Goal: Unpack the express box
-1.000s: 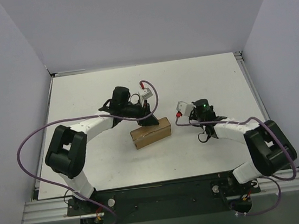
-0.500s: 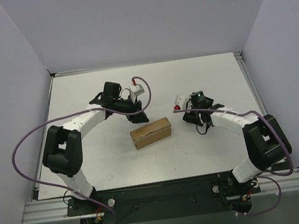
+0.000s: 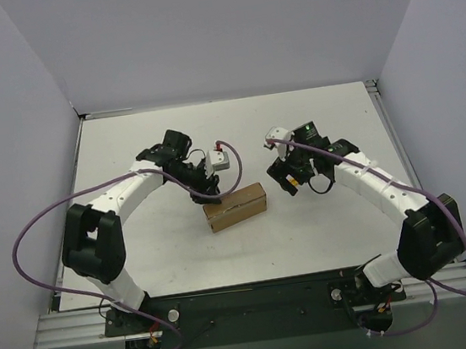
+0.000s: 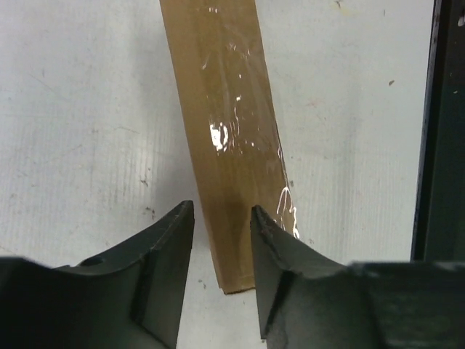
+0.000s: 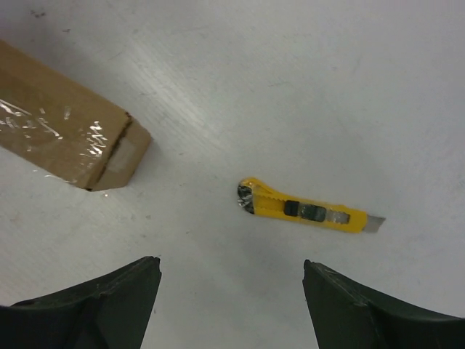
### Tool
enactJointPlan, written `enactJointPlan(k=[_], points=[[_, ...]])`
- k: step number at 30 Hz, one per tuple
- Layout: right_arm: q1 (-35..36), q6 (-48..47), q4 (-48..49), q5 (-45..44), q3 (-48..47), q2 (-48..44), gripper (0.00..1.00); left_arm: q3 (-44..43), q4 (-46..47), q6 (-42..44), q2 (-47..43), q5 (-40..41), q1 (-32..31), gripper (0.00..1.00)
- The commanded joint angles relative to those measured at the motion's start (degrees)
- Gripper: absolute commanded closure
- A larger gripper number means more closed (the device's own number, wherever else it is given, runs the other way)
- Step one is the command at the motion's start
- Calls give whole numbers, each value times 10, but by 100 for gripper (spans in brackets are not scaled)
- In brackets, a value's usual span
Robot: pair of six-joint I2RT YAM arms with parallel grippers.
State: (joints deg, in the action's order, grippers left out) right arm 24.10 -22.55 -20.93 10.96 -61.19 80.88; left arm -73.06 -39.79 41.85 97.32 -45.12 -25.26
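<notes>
- The express box point(image 3: 235, 206), kraft brown and taped shut, lies mid-table point(image 3: 337, 119), its long axis running left to right.
- The left gripper point(image 4: 221, 211) hovers over the box's far-left end, fingers partly spread and holding nothing.
- The right gripper point(image 5: 231, 263), fingers spread wide and empty, hangs just right of the box.
- A yellow utility knife point(image 5: 305, 211) lies beneath the right gripper, apart from the box's right end, so the right arm looks nearer to it.

The express box point(image 5: 62, 123) runs off the right wrist view's left edge.
</notes>
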Motion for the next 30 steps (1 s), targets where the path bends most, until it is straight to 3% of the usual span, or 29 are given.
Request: enactJointPlan(k=[1,4,8,13,15,17,20,24,27,30], points=[[24,-45,25,64,-27,28,28,-18,-81,65,-43,3,35,64],[22,-21,40,67,-84,90,39,13,-96,74,-86,-10,78,76],[21,28,57,70,-136,147,48,56,-118,95,-115,-17,97,100],[23,82,74,70,-171,216,56,81,-149,97,-93,-48,97,100],[24,113,77,14,-178,223,60,93,-129,85,-89,-34,97,100],[19,133,81,-38,-156,206,79,87,-121,76,-86,-31,99,100],[3,141,77,-81,-116,148,86,47,-119,68,-70,-33,100,100],[1,85,42,17,-24,51,91,-16,-65,4,-35,-37,102,100],[18,49,26,59,15,25,100,-38,15,-85,2,-30,100,100],[50,10,19,119,48,15,100,-57,46,-149,49,-21,91,100]])
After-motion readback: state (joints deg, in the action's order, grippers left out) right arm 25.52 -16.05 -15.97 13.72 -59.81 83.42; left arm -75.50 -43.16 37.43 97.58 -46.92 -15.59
